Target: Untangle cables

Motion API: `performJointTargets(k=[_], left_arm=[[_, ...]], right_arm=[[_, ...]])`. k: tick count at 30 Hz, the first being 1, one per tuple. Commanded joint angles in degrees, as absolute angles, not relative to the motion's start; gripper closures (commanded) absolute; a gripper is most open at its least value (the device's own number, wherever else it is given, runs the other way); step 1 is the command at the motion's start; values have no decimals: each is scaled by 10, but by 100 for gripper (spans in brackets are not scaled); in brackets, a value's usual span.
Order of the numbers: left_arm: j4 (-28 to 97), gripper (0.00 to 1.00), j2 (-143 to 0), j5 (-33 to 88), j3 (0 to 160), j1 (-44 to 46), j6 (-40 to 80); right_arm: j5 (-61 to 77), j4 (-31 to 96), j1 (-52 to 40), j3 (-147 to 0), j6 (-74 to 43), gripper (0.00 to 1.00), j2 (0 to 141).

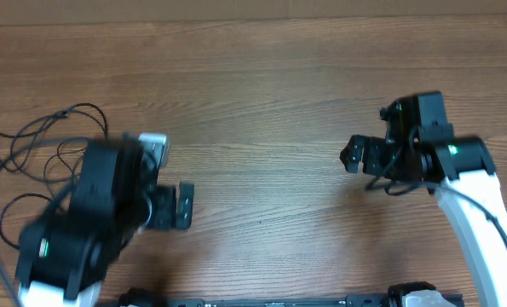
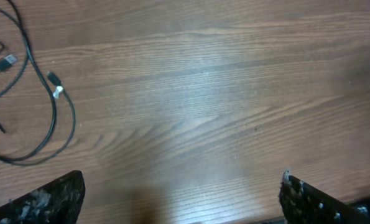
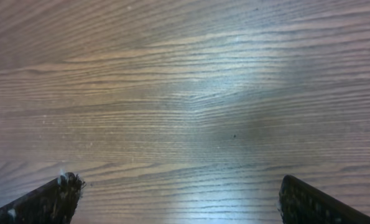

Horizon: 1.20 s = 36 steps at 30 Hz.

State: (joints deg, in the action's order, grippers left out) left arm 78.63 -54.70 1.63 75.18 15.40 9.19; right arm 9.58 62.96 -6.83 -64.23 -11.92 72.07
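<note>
Left jaws stand wide apart, gripping nothing, with bare surface (image 2: 203, 93) between them; the cables (image 2: 6, 61) lie off at ten o'clock in the wrist view, loose loops running roughly twelve to six; the left arm (image 1: 91, 213) hangs beside them, pointing towards three o'clock; right jaws, equally spread and empty, sit well apart at three o'clock, so the left is nearer.

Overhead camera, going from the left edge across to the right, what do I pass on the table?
cables → left gripper → right gripper. The left arm lies over part of the cables.
</note>
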Motion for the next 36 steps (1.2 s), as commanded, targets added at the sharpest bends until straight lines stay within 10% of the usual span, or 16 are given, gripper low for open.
performJointTargets(k=[1, 36], left_arm=[[762, 0, -455, -8, 687, 155, 123], [795, 0, -277, -64, 642, 154, 168]], right_arm=[[88, 616, -67, -599, -115, 0, 670], [77, 554, -67, -506, -115, 0, 506]])
